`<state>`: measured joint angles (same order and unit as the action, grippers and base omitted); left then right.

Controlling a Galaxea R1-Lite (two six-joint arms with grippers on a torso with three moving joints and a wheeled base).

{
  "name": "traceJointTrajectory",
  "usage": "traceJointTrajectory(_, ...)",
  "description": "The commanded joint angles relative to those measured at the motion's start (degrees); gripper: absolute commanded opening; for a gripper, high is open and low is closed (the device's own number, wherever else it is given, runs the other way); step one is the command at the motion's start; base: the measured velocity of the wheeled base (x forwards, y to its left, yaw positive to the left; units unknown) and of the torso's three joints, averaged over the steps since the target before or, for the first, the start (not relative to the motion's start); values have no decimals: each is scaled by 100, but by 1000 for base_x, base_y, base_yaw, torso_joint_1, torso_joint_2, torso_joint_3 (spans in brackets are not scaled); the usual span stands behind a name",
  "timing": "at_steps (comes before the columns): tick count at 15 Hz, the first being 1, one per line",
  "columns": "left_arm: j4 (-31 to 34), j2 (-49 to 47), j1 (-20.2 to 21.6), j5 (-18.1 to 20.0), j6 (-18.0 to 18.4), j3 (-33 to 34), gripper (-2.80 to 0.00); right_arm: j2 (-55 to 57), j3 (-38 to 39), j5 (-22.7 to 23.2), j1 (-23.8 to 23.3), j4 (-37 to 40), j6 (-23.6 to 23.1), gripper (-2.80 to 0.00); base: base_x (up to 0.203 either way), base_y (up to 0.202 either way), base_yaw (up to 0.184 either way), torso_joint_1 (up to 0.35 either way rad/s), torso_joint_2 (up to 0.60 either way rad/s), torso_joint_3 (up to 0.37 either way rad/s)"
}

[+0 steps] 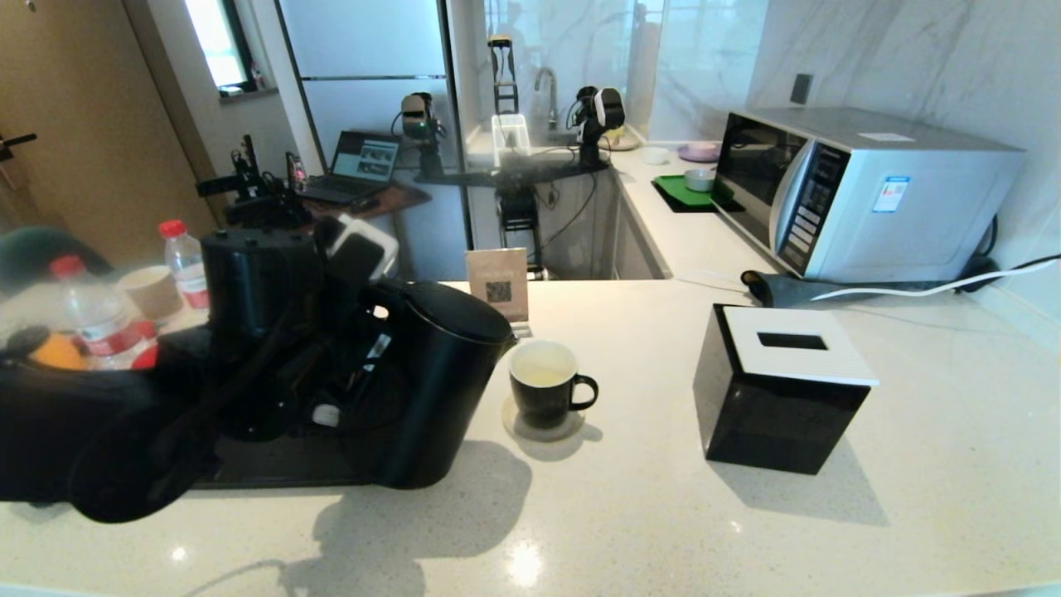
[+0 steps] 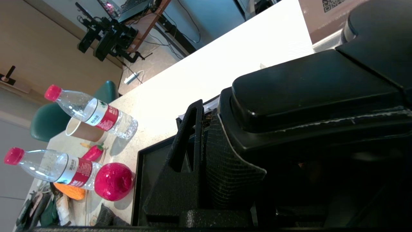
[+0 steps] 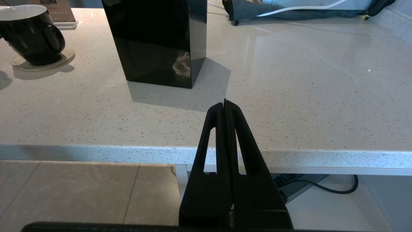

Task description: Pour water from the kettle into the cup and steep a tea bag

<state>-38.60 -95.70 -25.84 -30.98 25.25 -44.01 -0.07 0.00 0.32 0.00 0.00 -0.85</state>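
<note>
- The kettle (image 1: pixel 439 390) is seen at about 9 o'clock of the counter (image 1: pixel 646 531), tilted and held up off a black tray (image 1: pixel 273 473), its spout turned toward the cup (image 1: pixel 545 385).
- The left gripper (image 2: pixel 206 141) is clamped on the kettle's handle (image 2: pixel 315 93); in the left wrist view one finger (image 2: pixel 185 154) lies along one side of the handle and a textured pad presses against it.
- The cup is placed on a round coaster (image 1: pixel 543 427) just at 3 o'clock of the kettle, near the spout, its handle turned to 3 o'clock. Its pale inside is visible; whether water is in it cannot be told.
- No tea bag can be made out.
- A black tissue box (image 1: pixel 779 390) stands at 3 o'clock of the cup, well apart from it.
- The right gripper (image 3: pixel 225 104) is held at the counter's near edge, at 6 o'clock of the tissue box, its fingers pressed together with nothing between them.
- Two bottles (image 2: pixel 93 112), a paper cup (image 2: pixel 84 131) and a red fruit (image 2: pixel 113 181) are seen at 9 o'clock of the tray.
</note>
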Motion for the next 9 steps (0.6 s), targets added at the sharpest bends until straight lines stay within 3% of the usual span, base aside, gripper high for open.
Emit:
traceJointTrajectory(1,81,-66,0,-14,15,-124,-280,7,0,4,0,0,-3,-280,0,0,0,0,0,0)
traceJointTrajectory(9,106,-472,0,-22,155,-551,-280,7,0,4,0,0,-3,-280,0,0,0,0,0,0)
